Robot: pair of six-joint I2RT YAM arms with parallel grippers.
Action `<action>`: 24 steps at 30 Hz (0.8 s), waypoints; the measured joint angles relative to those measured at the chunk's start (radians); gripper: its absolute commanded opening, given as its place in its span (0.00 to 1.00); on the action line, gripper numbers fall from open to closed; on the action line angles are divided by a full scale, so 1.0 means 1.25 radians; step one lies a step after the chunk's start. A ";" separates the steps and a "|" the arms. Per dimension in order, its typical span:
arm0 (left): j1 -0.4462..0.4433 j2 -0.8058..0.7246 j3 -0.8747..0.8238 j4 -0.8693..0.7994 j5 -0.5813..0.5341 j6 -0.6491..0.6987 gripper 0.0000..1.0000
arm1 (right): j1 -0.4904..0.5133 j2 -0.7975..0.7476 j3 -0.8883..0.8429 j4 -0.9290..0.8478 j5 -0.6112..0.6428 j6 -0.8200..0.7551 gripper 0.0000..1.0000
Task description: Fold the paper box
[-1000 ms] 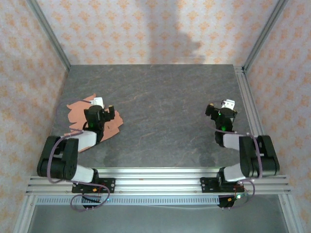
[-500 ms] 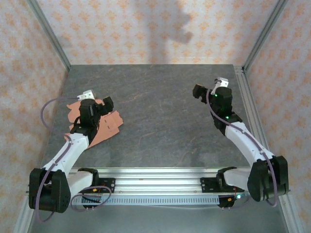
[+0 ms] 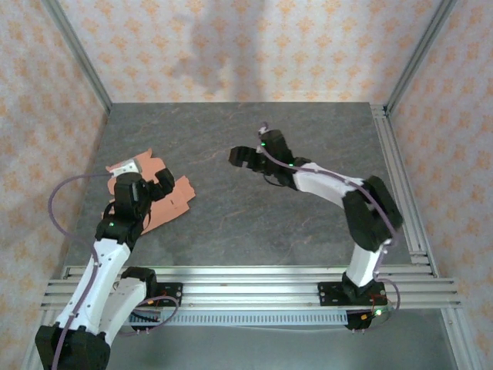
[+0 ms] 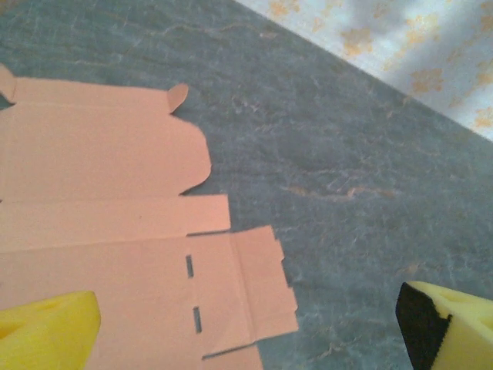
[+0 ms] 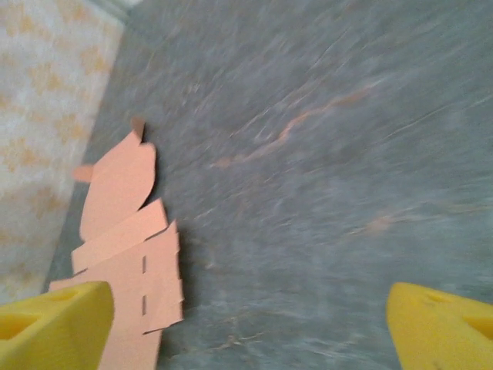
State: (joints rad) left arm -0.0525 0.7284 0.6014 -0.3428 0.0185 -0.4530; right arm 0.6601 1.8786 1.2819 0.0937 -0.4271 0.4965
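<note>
Salmon-orange card, the paper box [image 3: 176,202] lies as a flat die-cut sheet near the tabletop's [image 3: 254,216] left edge, partly hidden from above by the left gripper [image 3: 152,181], whose jaws stand wide apart. The left wrist view adds two slits and a rounded flap. The right gripper [image 3: 241,158], yellow pads [image 5: 54,324] spread, hangs mid-tabletop.

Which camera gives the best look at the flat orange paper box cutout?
Left wrist: the paper box lies close and sharp there, with flaps and two slots plain. The right wrist view shows it farther off and blurred; the top view shows it small, partly covered.
</note>
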 measured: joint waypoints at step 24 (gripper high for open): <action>0.000 -0.032 0.000 -0.094 -0.021 0.005 1.00 | 0.128 0.448 0.441 -0.063 -0.159 0.054 0.30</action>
State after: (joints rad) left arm -0.0525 0.6884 0.6014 -0.4603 -0.0078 -0.4473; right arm 0.8200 2.4386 1.8336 0.0143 -0.6258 0.5636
